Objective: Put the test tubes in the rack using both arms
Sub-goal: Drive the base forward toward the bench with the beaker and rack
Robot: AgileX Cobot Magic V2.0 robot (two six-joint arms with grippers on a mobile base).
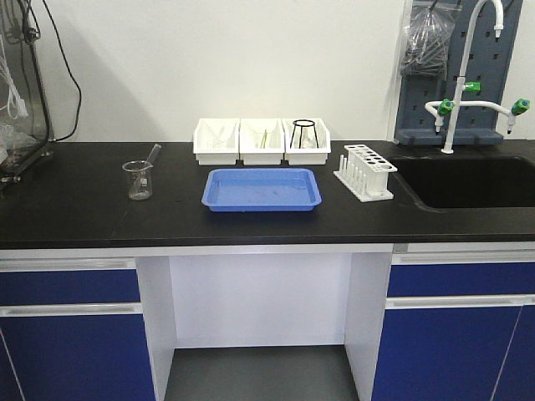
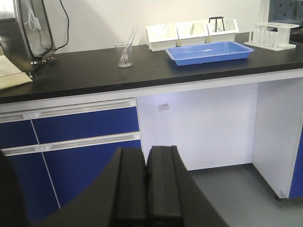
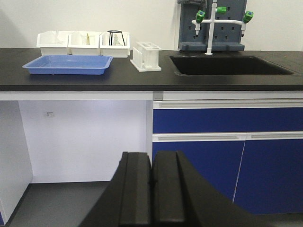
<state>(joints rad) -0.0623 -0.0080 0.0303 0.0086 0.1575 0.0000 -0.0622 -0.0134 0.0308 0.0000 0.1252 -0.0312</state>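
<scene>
Two grippers recorded nearest the cameras, each only in its own wrist view, neither in the front view. Found left gripper (image 2: 146, 161) with fingers closed flat against each other, below counter level, facing blue drawers (image 2: 85, 125). Found right gripper (image 3: 151, 163) likewise closed finger to finger, facing blue cabinet fronts (image 3: 227, 120) under sink (image 3: 227, 65).

Further out, on black counter (image 1: 75, 209): noted glass beaker (image 1: 139, 180) at left, with one test tube (image 1: 153, 154) leaning in it, rim above the beaker lip. Confirmed same in left wrist view; cut out of right wrist view. Noted blue tray (image 1: 262, 189) mid-counter and rack (image 1: 365, 173) just right of it, apart from tray, beside the sink. Could not tell whether rack holds any tube: white pegs and clear glass too small to separate in all three views.

Farthest back, against the wall behind the tray: three white bins (image 1: 262, 140) side by side, black wire stand (image 1: 304, 132) in the rightmost; other contents too faint to identify. Sink basin and white tap (image 1: 472, 50) with green fittings seen in front and right wrist views only; not made out in left wrist view.
</scene>
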